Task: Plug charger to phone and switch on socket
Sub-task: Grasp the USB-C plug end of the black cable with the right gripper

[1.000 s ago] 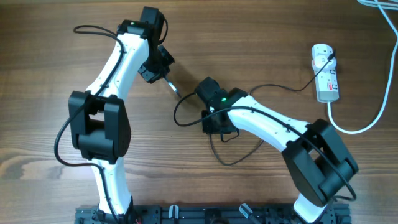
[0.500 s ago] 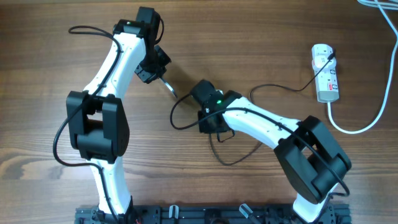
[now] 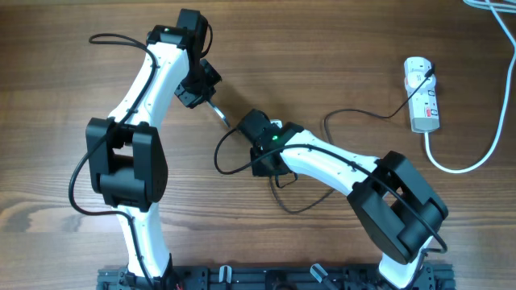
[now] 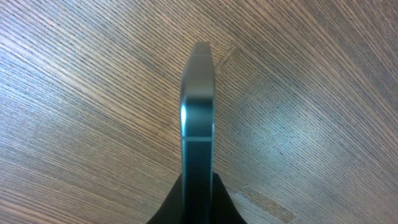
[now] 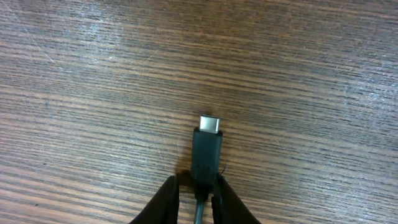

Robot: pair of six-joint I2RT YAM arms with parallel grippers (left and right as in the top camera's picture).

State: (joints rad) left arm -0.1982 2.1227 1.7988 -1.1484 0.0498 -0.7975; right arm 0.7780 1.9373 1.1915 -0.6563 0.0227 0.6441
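The left gripper is closed on the phone, held on edge; the right gripper is still part open around the charger behind its connector.

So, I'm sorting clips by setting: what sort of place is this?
Likely a robotics lab bench rather than a home: a left arm and right arm mounted at a bare-wood table, with a socket and charger laid out.

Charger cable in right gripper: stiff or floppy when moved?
Cable likely floppy: the charger lies in loose loops. Its plug looks rigid, and the right gripper is still part open around it, so the tip should hold aim once gripped.
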